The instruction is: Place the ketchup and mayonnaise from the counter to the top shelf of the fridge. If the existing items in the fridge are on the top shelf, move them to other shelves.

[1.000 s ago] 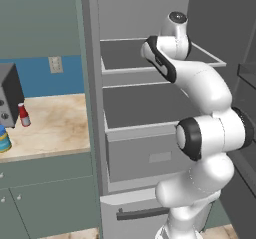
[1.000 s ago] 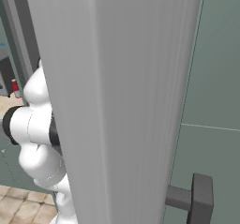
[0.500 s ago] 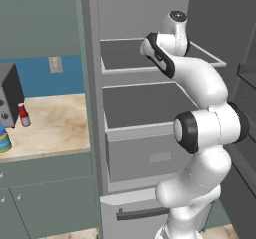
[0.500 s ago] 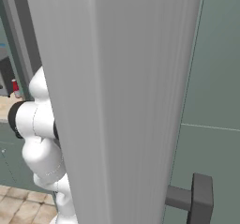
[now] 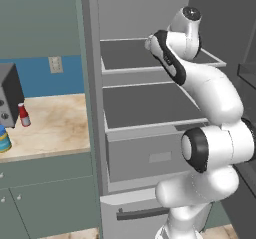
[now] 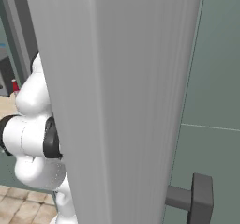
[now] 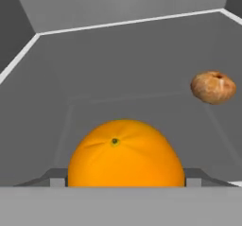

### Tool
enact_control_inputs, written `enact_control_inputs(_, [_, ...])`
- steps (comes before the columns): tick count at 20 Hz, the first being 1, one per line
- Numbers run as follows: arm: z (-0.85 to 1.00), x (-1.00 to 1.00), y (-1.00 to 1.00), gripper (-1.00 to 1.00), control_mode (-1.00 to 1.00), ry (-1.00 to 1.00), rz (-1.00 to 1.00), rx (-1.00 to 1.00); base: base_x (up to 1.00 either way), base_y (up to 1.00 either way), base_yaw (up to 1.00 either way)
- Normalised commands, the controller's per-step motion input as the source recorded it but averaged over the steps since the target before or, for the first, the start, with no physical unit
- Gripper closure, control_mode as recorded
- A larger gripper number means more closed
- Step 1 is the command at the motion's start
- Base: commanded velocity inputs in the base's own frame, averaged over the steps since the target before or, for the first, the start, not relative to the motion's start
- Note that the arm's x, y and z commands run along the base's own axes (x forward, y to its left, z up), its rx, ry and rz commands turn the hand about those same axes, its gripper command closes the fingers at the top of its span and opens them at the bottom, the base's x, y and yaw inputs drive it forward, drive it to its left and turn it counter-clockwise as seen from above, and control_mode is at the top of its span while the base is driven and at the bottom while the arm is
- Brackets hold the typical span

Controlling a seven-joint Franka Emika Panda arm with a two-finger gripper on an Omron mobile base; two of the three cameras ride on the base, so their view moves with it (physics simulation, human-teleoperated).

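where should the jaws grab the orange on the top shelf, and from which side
Across its widest middle, coming straight on from the shelf's open front as the hand view faces it. The orange is round and smooth, so a grip above or below that line would likely slip off. It sits centred between the finger tips at the bottom of that view, and the brownish lump lies apart, further back on the top shelf, out of the way.

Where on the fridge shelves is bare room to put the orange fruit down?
The second shelf, under the top shelf, looks bare across its width. On the top shelf, the orange fruit and brownish lump crowd the near and right part; left and back stay free.
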Motion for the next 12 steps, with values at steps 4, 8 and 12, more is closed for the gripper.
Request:
enact_control_inputs(4, [0.25,-1.0,0.0,1.0,-1.0,-0.73,0.02,0.04,0.0,0.0,0.0])
enact_control_inputs(8, [0.6,-1.0,0.0,1.0,-1.0,-0.61,0.02,0.06,0.0,0.0,0.0])
enact_control_inputs(12, [0.79,-1.0,-0.13,1.0,-1.0,-0.24,0.01,0.07,0.0,0.0,0.0])
